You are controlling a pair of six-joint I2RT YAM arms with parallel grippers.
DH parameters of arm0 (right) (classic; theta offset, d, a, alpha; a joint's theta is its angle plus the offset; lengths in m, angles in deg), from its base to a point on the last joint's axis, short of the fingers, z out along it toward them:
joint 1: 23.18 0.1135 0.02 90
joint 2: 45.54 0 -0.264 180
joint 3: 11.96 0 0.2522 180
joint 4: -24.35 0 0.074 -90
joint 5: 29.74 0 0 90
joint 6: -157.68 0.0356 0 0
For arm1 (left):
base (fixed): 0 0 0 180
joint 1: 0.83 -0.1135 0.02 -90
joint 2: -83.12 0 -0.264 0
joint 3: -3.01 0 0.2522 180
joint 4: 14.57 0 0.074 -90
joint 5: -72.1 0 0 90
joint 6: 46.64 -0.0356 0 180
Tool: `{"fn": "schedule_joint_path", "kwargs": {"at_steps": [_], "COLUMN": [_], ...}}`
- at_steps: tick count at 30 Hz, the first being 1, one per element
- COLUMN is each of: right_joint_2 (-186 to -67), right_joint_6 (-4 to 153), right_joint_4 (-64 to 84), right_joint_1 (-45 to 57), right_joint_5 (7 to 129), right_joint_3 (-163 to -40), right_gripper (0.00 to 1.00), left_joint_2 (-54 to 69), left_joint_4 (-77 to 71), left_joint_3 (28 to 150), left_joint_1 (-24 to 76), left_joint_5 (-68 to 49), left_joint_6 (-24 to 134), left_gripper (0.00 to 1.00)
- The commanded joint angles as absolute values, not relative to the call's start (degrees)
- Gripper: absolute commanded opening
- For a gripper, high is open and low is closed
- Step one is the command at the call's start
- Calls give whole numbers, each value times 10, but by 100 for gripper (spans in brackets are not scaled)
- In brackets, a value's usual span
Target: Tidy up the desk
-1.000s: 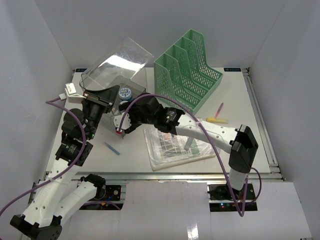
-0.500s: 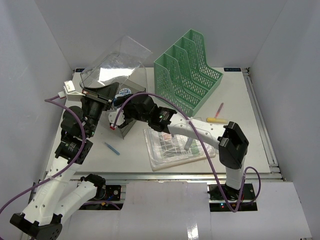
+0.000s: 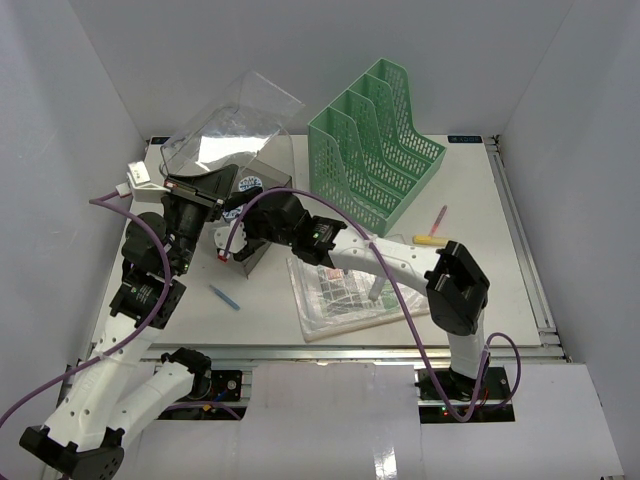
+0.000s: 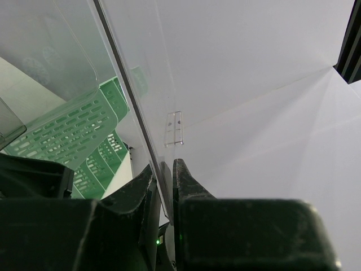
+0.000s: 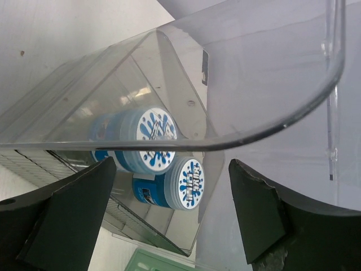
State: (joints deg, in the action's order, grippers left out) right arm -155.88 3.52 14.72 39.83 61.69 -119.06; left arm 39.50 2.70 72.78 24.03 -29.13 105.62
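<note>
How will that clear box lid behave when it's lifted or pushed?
Probably light and fairly stiff: the clear lid is a thin sheet yet stands raised, unbent, held by one edge in the left pincer. Likely slippery, being smooth and glossy.

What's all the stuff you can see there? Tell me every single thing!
desk: one, white, under everything
file rack: one, green, far middle
clear box: one, see-through, far left, lid raised
tubs: at least two, blue, inside the clear box
wrapped packet: one, clear wrap, near middle
pen: one, blue, near left
yellow marker: one, right side
pink marker: one, right side
left gripper: black, shut on the clear box
right gripper: black, open, at the box's rim
</note>
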Motion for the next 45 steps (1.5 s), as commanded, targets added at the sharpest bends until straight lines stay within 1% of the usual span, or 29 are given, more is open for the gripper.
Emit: {"fn": "schedule_joint_path", "kwargs": {"at_steps": [1,5,8,12,17,20,21,22,25,26,27,28,29,31,32,33,35,39,45], "right_joint_2": [-1517,-1482,-1442,-1356,-1247,-1194,-1184,-1172,-1146,-1138,-1131,-1128,-1122,-1113,-1112,-1112,-1117,-1129,-1145], "right_joint_6": [31,20,-8,-28,10,36,47,53,81,95,108,118,127,151,161,170,192,232,285], "right_joint_4": [167,68,-61,-166,-232,-233,-230,-229,-216,-212,-207,-199,-191,-169,-162,-155,-144,-129,-110], "right_joint_1": [398,398,398,397,375,326,295,279,215,205,196,187,181,170,165,160,144,111,62], "right_joint_5": [612,644,693,737,780,812,820,834,878,891,903,910,914,918,920,923,936,967,1010], "right_joint_3": [-1200,-1200,-1178,-1095,-992,-939,-929,-920,-902,-894,-887,-883,-873,-859,-852,-846,-844,-847,-848], "right_gripper": [93,98,98,95,89,89,89,89,89,89,89,89,89,90,90,90,90,90,90], "left_joint_2": [412,413,415,422,447,461,462,460,445,436,428,424,417,409,410,412,416,412,354], "left_joint_4": [-12,2,8,27,70,87,92,94,112,119,129,143,157,192,207,222,251,317,434], "left_joint_3": [754,748,742,719,654,616,608,601,595,598,601,607,611,614,610,604,578,558,586], "left_joint_1": [239,239,239,239,238,239,239,239,239,239,239,239,239,238,238,239,239,239,239], "left_joint_5": [-293,-296,-296,-290,-292,-287,-284,-279,-264,-260,-255,-249,-245,-234,-229,-224,-207,-206,-222], "left_joint_6": [1041,1041,1040,1031,1031,1040,1042,1045,1048,1049,1048,1046,1044,1045,1050,1055,1075,1102,1151], "left_gripper": [9,9,9,9,9,9,10,12,25,34,45,59,69,88,92,94,97,97,96]}}
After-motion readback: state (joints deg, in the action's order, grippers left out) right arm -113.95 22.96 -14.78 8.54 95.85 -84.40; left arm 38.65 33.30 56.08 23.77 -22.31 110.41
